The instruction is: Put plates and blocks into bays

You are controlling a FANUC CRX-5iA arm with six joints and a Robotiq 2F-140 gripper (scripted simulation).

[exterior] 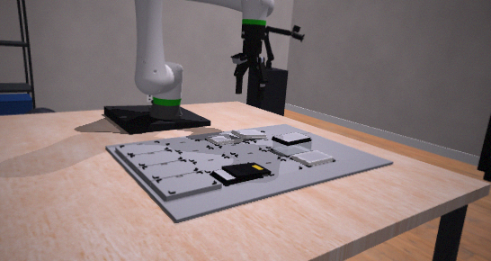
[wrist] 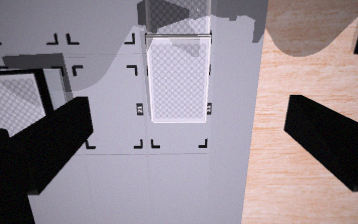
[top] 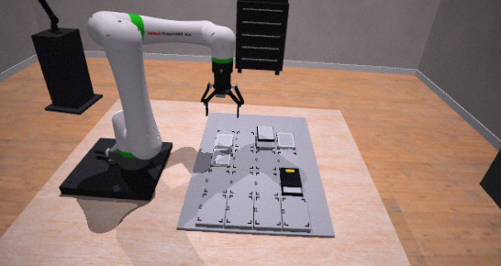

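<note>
The white plate (wrist: 179,82) nearest my camera lies tilted on the grey deck (top: 317,213), in the corner closest to the arm's base plate (top: 73,185). In the wrist view it sits off its bay. It runs past the upper corner marks and leaves a gap to the lower ones. A second white plate (wrist: 180,15) lies just beyond it, its edge under the raised end, half in shadow.

Two bays over in the same line stands a taller block (top: 265,134) with a dark rim and a see-through body. A low white plate (top: 285,140) lies just beside it on the far side. Well apart from these, further along the deck, lies a black plate (top: 291,180) with a yellow label. A white strip shows at one end of it; I cannot tell whether its top is seated. Beyond it runs the raised row of bays (top: 252,217).

My jaws are spread fully and hold nothing. They hang high above the deck's edge near the first white plate. In the wrist view, one finger (wrist: 55,135) crosses the deck beside the block, and the other shows over the bare wood of the table (top: 367,190).

The white arm (top: 124,75) bends over from its base. Behind stand a dark rack (top: 239,29) and a black pedestal (top: 61,61).
</note>
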